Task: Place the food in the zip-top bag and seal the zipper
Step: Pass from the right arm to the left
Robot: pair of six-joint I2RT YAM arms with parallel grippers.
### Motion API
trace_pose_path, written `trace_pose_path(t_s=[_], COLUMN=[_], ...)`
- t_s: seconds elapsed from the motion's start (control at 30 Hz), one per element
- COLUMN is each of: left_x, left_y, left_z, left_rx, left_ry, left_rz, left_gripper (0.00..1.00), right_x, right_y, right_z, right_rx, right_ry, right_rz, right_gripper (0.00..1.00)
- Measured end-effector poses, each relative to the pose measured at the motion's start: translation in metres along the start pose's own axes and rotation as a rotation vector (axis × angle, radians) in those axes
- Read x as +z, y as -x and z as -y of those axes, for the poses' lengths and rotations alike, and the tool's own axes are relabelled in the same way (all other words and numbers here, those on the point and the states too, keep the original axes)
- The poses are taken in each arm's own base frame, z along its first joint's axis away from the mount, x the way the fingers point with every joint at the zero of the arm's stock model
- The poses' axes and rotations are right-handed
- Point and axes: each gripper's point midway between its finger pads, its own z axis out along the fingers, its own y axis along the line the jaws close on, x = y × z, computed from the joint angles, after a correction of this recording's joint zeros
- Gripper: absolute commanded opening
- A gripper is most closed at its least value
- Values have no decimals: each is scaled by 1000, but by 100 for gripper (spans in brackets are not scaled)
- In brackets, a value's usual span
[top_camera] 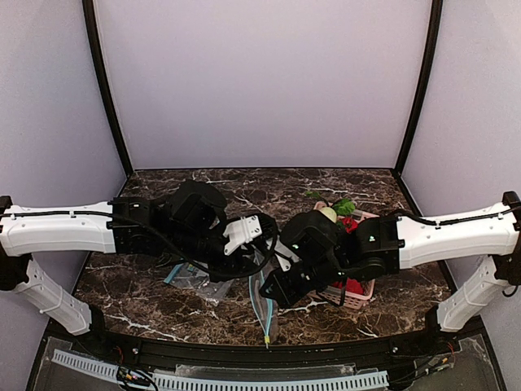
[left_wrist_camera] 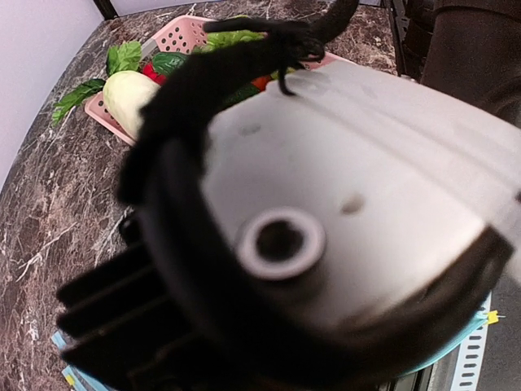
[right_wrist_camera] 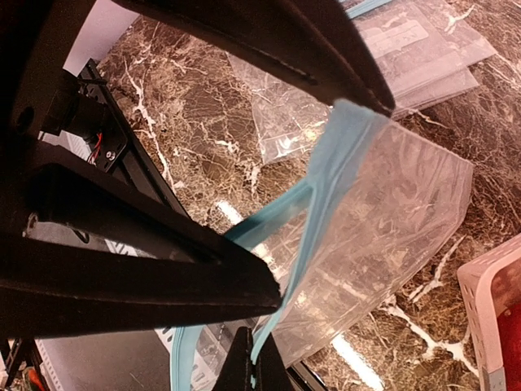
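At table (top_camera: 163, 309) front, zip-top bag (right_wrist_camera: 383, 212) half hidden

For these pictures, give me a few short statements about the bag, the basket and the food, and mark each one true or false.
1. The right gripper pinches the zip-top bag by its zipper. True.
2. The food is already inside that bag. False: the bag is empty; the food sits in the pink basket.
3. The pink basket stands on the left half of the table. False: it stands on the right half.
4. Other clear bags lie flat on the table. True.
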Motion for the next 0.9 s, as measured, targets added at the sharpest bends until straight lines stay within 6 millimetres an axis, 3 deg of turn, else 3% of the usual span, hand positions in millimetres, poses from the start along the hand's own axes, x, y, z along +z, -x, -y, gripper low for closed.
trace_pose_path(t_s=[0.43, 0.9], left_x=[0, -1], left_y=[0, 3], left_z=[3, 14], left_rx=[61, 62], left_ry=[-16, -94], left_rz=[3, 23], left_gripper=[56, 39], right_x=[2, -12], right_y=[-7, -7], right_z=[-9, -9], right_rx=[-17, -40], right_ry=[87, 142], right_rz=[-38, -20], right_gripper=[0, 0])
